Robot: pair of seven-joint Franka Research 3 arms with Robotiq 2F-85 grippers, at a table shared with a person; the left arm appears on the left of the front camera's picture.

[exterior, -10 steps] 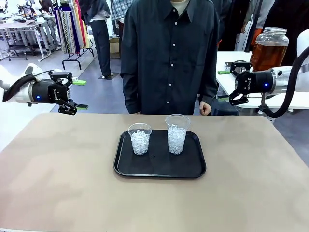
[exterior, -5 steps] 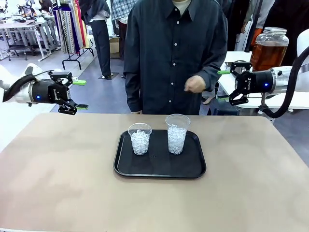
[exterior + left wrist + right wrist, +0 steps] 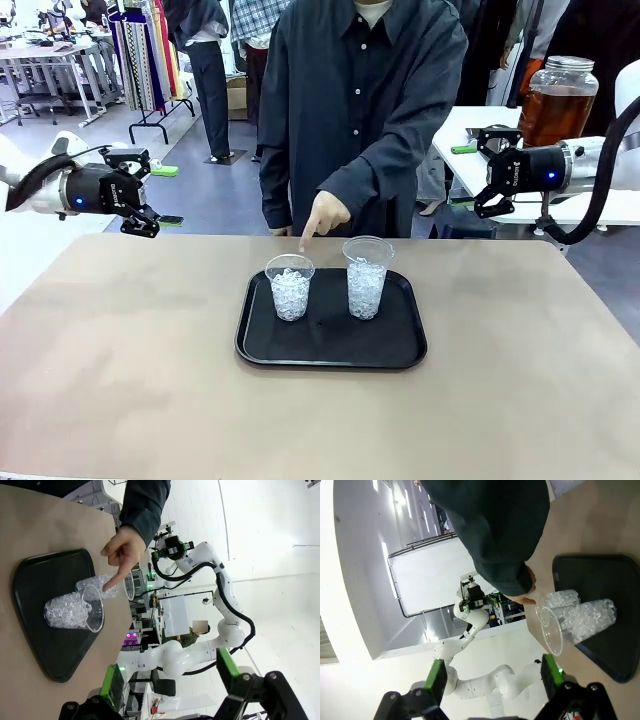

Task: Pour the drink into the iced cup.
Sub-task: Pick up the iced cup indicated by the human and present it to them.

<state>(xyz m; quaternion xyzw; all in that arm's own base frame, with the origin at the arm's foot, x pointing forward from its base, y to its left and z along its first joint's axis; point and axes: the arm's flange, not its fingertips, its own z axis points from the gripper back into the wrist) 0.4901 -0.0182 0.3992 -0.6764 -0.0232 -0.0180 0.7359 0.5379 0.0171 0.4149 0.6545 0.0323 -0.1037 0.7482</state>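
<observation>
Amber-brown drink (image 3: 553,118) in big clear glass jar (image 3: 570,82): heavy, slick, fragile, so you clamp both sides. Left gripper (image 3: 165,195), right gripper (image 3: 466,177): fingers spread wide, empty.

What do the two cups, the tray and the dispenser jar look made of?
Shorter cup and taller cup: clear, thin-walled, likely plastic; ice shows through. Tray: black, faintly glossy, probably plastic. Jar: clear, seemingly glass, amber drink visible; lid looks metallic.

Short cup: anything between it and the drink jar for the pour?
Yes: the person's hand hovers at the far rim of the short cup, index finger pointing down at it. The jar sits on the white table at far right.
</observation>
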